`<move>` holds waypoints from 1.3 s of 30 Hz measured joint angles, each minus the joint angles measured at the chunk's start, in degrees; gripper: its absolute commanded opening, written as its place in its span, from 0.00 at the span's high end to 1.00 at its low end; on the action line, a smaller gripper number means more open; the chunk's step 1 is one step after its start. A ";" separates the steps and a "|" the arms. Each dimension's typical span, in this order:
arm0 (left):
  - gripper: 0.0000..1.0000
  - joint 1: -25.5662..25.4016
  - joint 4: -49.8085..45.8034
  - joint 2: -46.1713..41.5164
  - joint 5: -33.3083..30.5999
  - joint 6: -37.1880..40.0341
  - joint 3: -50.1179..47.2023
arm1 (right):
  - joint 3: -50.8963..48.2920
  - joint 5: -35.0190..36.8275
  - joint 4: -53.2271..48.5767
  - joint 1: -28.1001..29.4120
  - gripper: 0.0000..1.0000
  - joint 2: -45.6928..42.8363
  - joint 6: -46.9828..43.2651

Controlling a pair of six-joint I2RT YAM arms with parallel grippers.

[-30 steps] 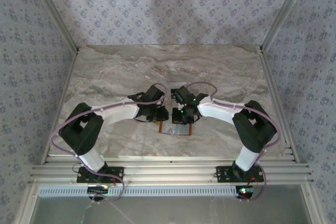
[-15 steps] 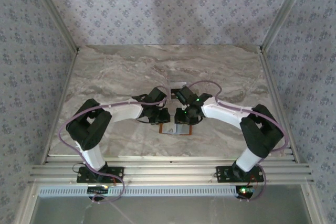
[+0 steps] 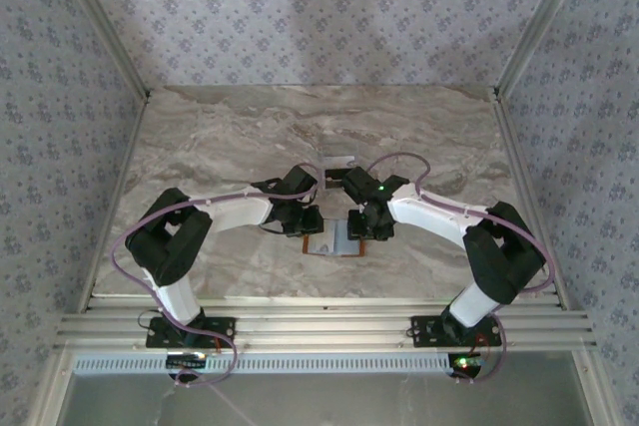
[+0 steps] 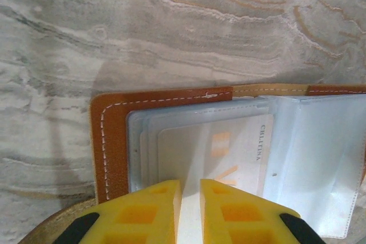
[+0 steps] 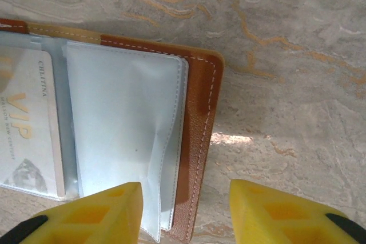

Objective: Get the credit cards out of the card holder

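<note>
The card holder [image 3: 321, 245] lies open on the marble table, tan-brown leather with clear sleeves [image 5: 123, 118]. A pale credit card [image 4: 209, 152] printed VIP sits in a sleeve on the left half and also shows as the credit card [image 5: 26, 135] in the right wrist view. My left gripper [image 4: 190, 195] is nearly shut, its yellow fingers slightly apart over that sleeve and card. My right gripper [image 5: 186, 201] is open over the holder's right leather edge [image 5: 200, 141], with nothing between its fingers. In the top view the left gripper [image 3: 310, 225] and right gripper [image 3: 359, 232] flank the holder.
A small pale rectangular object [image 3: 339, 160] lies on the table behind the two grippers. Bare marble [image 3: 230, 137] spreads to the back and both sides. Metal frame rails [image 3: 300, 324] run along the near edge.
My right gripper has opened and shifted right, toward the holder's right edge. The left gripper has stayed in place on the left half.
</note>
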 measured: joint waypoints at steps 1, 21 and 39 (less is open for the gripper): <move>0.81 0.00 -0.63 -0.11 -0.33 0.11 0.17 | 0.00 -0.28 0.28 -0.07 0.52 0.00 -0.07; 0.79 0.55 -6.45 -3.52 -3.39 1.60 0.57 | -2.82 -0.90 3.65 -2.29 0.62 2.95 -2.12; 0.87 -0.26 -7.34 -1.73 -3.39 2.05 2.89 | 0.72 -18.34 15.63 -1.95 0.73 2.84 1.01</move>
